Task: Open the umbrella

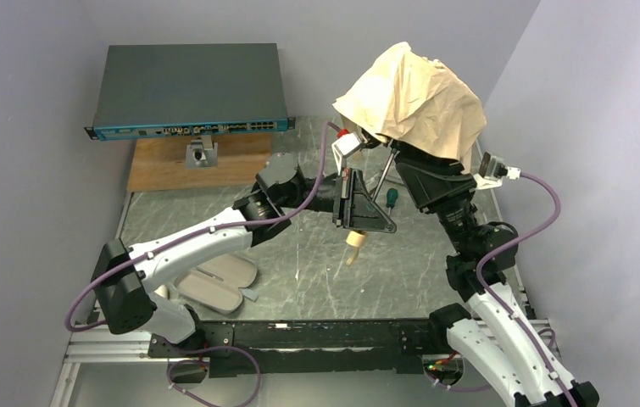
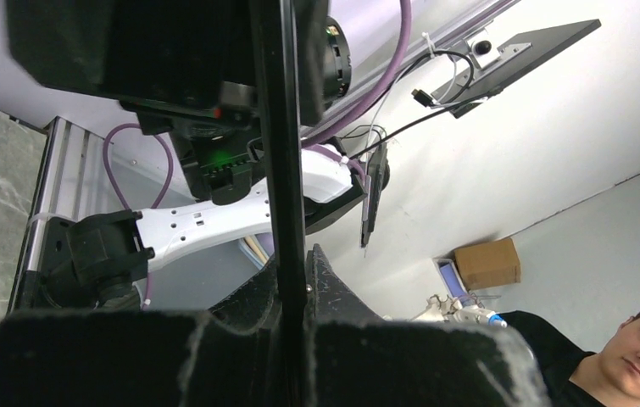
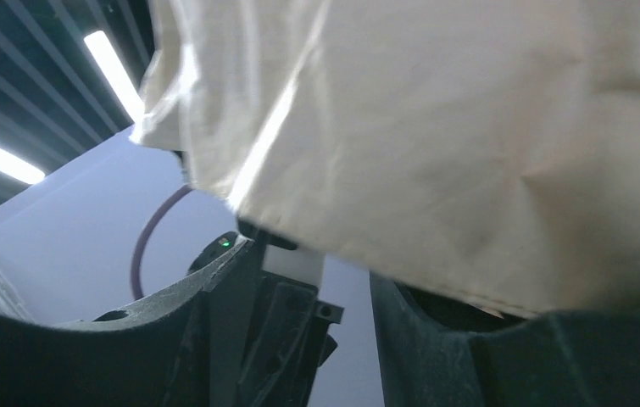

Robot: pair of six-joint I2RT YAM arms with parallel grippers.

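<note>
Pinching the umbrella (image 1: pixel 414 97) by its black shaft (image 2: pixel 278 170), the left gripper (image 1: pixel 354 203) has its jaws clamped tight, and the cream handle (image 1: pixel 354 247) points toward the near side. The tan canopy (image 1: pixel 435 119) drapes over the right gripper (image 3: pixel 308 288) at far right. Whether its jaws grip anything cannot be told.

No writing we can read

We see only tiny marks along the front strip of the blue box (image 1: pixel 189 128) at the back, too small to make out; nothing else legible to us.

umbrella (image 1: pixel 414 97) up at right rear, switch box (image 1: pixel 189 89) left rear on board (image 1: pixel 164 170), open glasses case front left
</note>
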